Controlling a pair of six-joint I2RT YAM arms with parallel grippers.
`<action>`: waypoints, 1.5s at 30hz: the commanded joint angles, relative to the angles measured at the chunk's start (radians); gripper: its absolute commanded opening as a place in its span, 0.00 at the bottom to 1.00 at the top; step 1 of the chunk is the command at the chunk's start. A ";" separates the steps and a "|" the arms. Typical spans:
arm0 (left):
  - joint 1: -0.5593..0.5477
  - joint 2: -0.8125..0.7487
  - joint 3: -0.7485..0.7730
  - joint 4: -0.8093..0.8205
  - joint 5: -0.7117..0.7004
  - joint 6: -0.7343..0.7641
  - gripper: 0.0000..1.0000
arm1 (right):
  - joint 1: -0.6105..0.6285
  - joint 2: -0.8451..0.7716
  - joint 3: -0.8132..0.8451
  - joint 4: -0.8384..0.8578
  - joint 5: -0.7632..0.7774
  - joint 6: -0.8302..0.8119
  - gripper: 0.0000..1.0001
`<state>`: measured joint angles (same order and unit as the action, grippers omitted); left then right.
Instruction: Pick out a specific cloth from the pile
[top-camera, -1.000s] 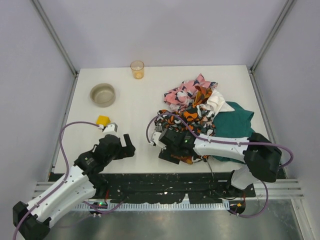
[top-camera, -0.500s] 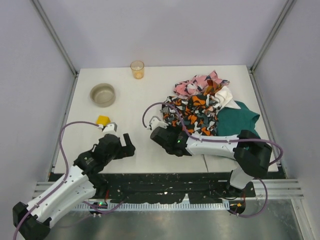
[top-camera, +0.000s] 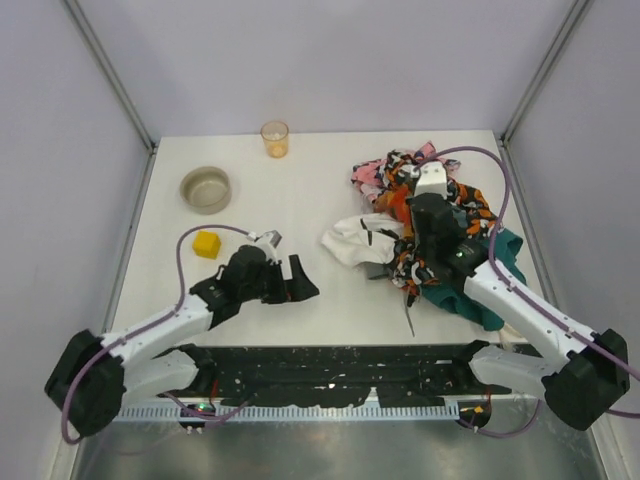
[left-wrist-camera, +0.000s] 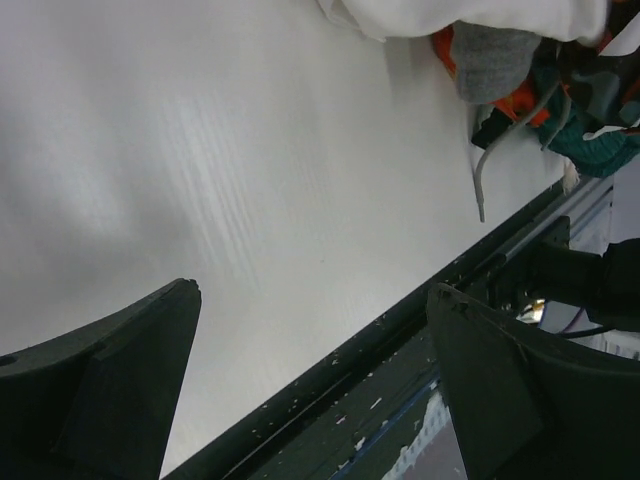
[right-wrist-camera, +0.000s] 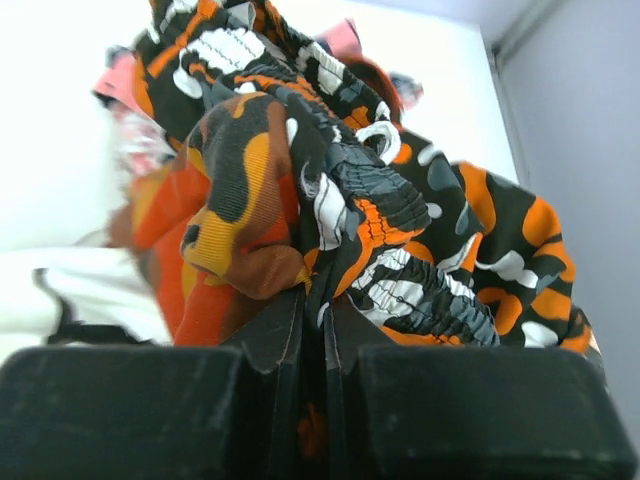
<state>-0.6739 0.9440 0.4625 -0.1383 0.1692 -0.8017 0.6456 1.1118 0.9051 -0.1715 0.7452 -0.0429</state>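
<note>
Arms: two, bases at the near table edge.
Left gripper (left-wrist-camera: 312, 292): one; jaws spread wide, nothing between them, low over bare table (top-camera: 300, 200) near the front edge, left of the pile.
Grey cord (top-camera: 410, 316): one; trails from the pile's near side toward the front edge.
The cloth (left-wrist-camera: 495, 58): one plain grey piece; at the near-left fringe of the pile, just beside the white cloth and touching orange-printed fabric; only a small patch shows, and neither gripper is on it.
Teal garment (top-camera: 470, 298): one; near-right part of the pile, partly under the right arm.
White cloth (top-camera: 355, 240): one; spread on the table at the pile's left edge.
Yellow block (top-camera: 206, 243): one; left side, well apart from the pile.
Right gripper (right-wrist-camera: 312, 310): one; fingers closed tight, pinching a fold of the camouflage garment (right-wrist-camera: 420, 250).
The pile (top-camera: 440, 215): one heap, right half of the table.
Bowl (top-camera: 205, 188): one; far left.
Pink patterned piece (top-camera: 370, 176): one; far-left edge of the pile.
Orange cup (top-camera: 274, 138): one; upright at the far edge.
</note>
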 joint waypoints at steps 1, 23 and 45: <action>-0.055 0.263 0.096 0.380 0.223 -0.072 0.99 | -0.231 -0.003 -0.090 0.007 -0.193 0.188 0.06; -0.245 0.917 0.490 0.571 -0.094 -0.215 0.71 | -0.442 0.102 -0.160 0.029 -0.457 0.311 0.05; -0.300 0.550 0.663 0.253 -0.074 0.008 0.00 | -0.442 0.209 -0.108 -0.022 -0.221 0.301 0.06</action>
<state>-0.9695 1.6993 0.9676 0.3275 0.0475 -1.0069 0.2096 1.2224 0.7559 -0.0650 0.3752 0.2668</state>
